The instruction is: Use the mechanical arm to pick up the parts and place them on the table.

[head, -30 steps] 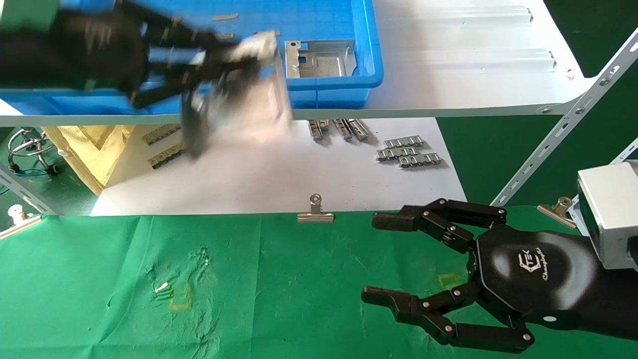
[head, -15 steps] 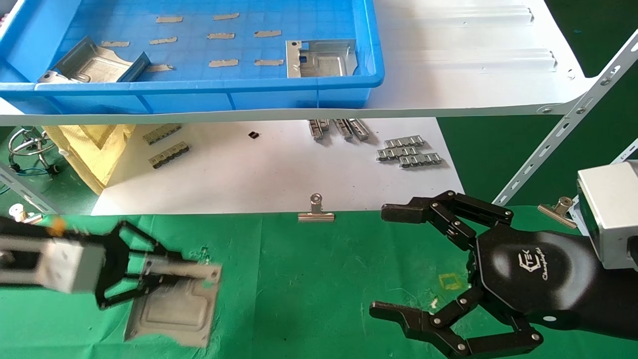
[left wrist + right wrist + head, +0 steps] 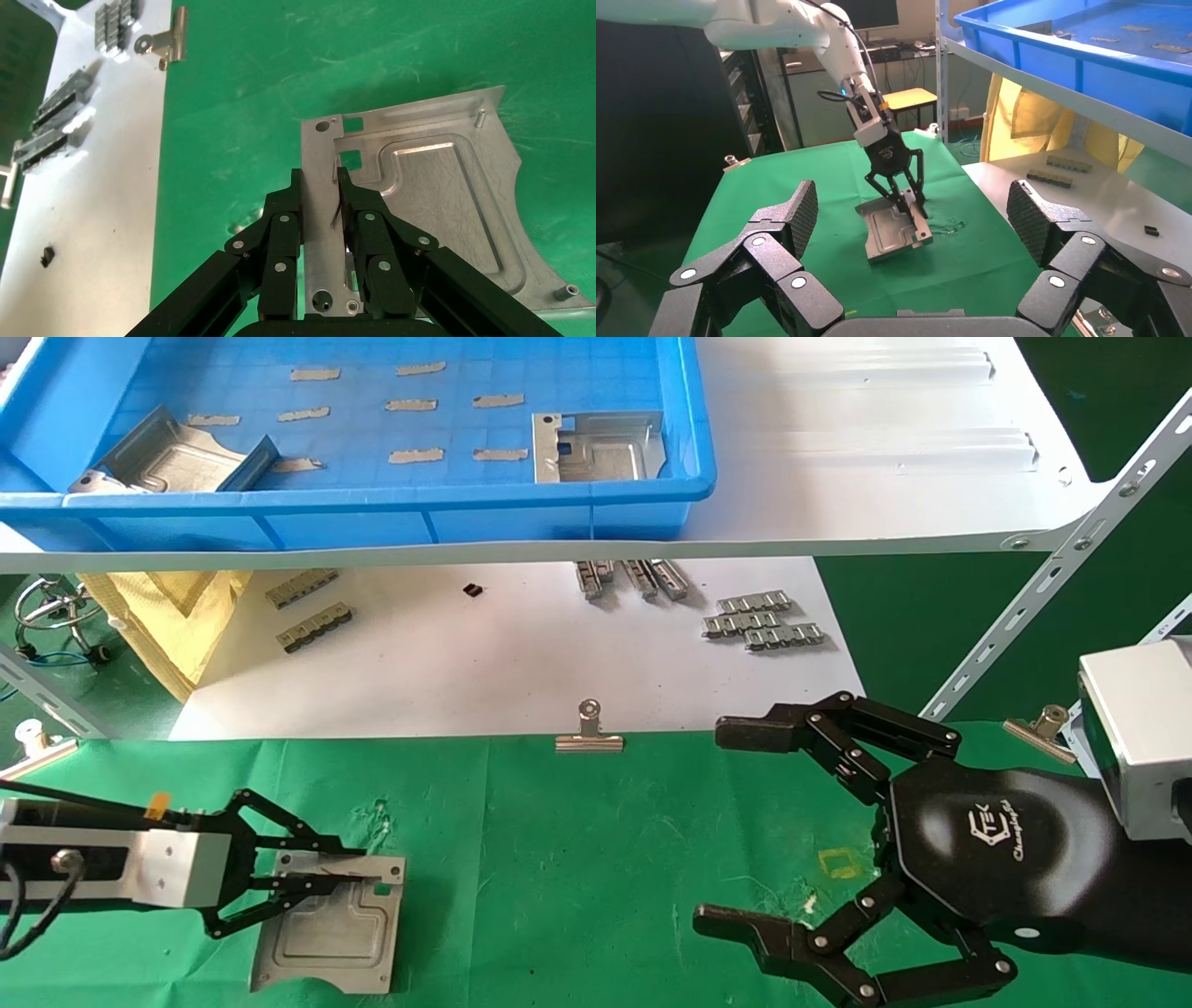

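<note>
Left gripper fingers pinched shut on the upright folded flange of one part, which lies flat on the green table at the near left. In the left wrist view the two black fingertips sit close together either side of the thin flange edge, embossed panel beside them. Left arm comes in low from the left edge, slanting steeply down to the cloth; in the right wrist view it drops steeply from above onto the plate.

Right gripper fingers spread wide, holding nothing, hovering over the table at the near right, palm with white logo facing up, wrist box at the right edge.

Two more parts in the blue bin on the white shelf: one tilted at the left, one flat at the right. Binder clip at the cloth's far edge, linked strips on the white sheet beyond.
</note>
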